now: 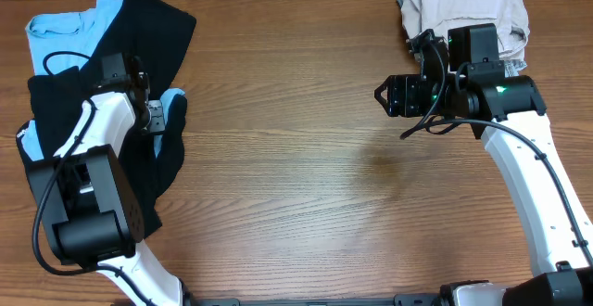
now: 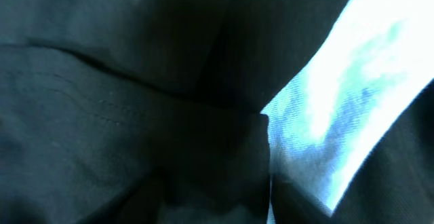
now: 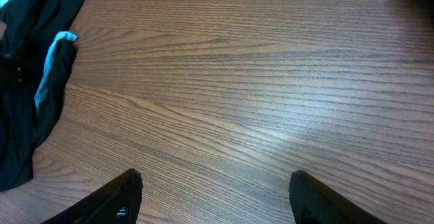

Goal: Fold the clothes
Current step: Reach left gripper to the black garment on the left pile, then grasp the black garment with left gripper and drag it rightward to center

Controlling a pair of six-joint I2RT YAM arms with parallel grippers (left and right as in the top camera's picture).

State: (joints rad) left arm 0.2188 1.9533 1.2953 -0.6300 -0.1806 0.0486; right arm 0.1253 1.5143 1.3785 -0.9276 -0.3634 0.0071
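Observation:
The clothes lie in a heap at the table's left edge. A black T-shirt (image 1: pixel 153 28) lies over a light-blue T-shirt (image 1: pixel 65 28). My left gripper (image 1: pixel 159 116) is down on the black fabric at the heap's right edge. In the left wrist view black cloth (image 2: pixel 122 115) fills the frame, with a strip of light-blue cloth (image 2: pixel 339 95) at the right. Its fingers show only as dim dark shapes set apart, with black cloth between them. My right gripper (image 1: pixel 384 95) (image 3: pixel 213 197) hangs open and empty over bare wood at the right. The heap's edge (image 3: pixel 27 115) shows at the left of its view.
A folded beige garment (image 1: pixel 463 9) lies at the back right corner, just behind my right arm. Wooden tabletop (image 1: pixel 296 158) stretches between the two arms. The left arm reaches over the lower part of the heap.

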